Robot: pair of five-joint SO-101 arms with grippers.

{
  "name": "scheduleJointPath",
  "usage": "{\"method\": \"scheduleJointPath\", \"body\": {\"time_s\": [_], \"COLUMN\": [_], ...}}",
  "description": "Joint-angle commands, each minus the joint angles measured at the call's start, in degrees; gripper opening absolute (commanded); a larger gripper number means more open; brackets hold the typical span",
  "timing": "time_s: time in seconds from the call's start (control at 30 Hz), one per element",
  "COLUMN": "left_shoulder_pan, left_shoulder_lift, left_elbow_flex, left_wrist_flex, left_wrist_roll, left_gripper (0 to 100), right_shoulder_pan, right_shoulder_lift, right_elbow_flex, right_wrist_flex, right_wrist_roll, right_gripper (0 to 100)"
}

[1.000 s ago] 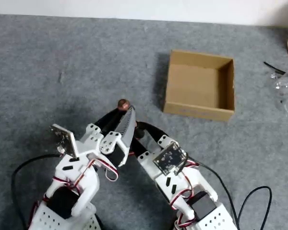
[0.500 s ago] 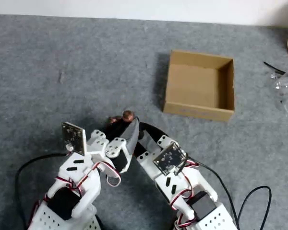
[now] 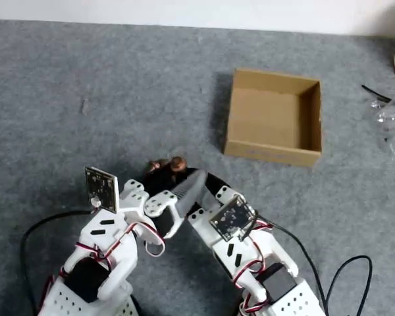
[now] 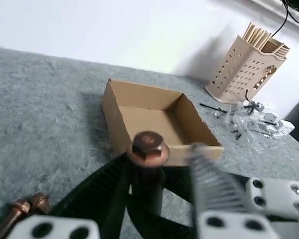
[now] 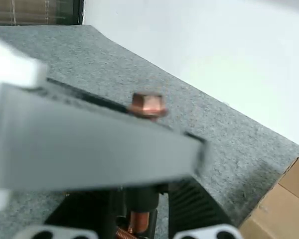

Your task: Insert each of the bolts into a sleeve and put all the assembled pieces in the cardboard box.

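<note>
Left wrist view: bolt (image 4: 148, 147) looks seated in sleeve (image 4: 147, 188) near cardboard box (image 4: 117, 117), left pincer (image 4: 159, 158) opening, right pincer (image 5: 143, 195) gripping sleeve; next, probably carry to box.

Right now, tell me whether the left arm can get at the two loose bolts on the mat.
Probably yes. The left gripper looks open, and the loose bolts lie uncovered on the mat close beside it. It must first clear the upright bolt standing between its jaws.

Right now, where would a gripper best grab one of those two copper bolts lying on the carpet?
Across the bare shank just behind the hex head, coming straight down: one bolt lies flat on the carpet, so only the shank's sides are free. The other bolt lies close alongside, so clearance looks tight.
</note>
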Motion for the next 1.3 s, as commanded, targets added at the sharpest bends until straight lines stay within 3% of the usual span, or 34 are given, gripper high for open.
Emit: {"method": "scheduleJointPath", "body": {"time_s": [0.0,0.1,0.27,0.47,0.7,0.9,1.1,1.27], "left_shoulder_pan": [0.04,-6.11,-23.78,-24.92,-25.19,-26.51,-28.18,-36.7], "left_shoulder_lift": [-0.4,-0.4,-0.4,-0.4,0.13,0.04,-0.31,0.13], "left_elbow_flex": [-1.27,-3.82,-8.75,-6.2,1.63,4.88,6.81,10.07], "left_wrist_flex": [1.05,1.05,0.79,0.79,0.88,0.62,0.62,-2.81], "left_wrist_roll": [3.16,9.14,21.45,21.1,-3.34,-17.58,-25.23,-31.82], "left_gripper": [38,38,38,38,37,16,0,1], "right_shoulder_pan": [1.01,1.01,1.01,1.1,4.44,7.25,12.09,15.69], "right_shoulder_lift": [-0.92,-0.92,-0.92,-0.92,-0.92,-0.92,-0.92,-0.84], "right_elbow_flex": [4.26,4.35,4.44,4.35,4.26,4.35,4.79,6.9], "right_wrist_flex": [-0.31,-0.31,-0.4,-0.4,-0.48,-0.48,-2.77,-3.47], "right_wrist_roll": [0.62,0.62,0.62,0.62,0.35,0.26,0.18,0.18], "right_gripper": [0.4,0.4,0.4,0.4,0.4,0.4,0.4,0.4]}}
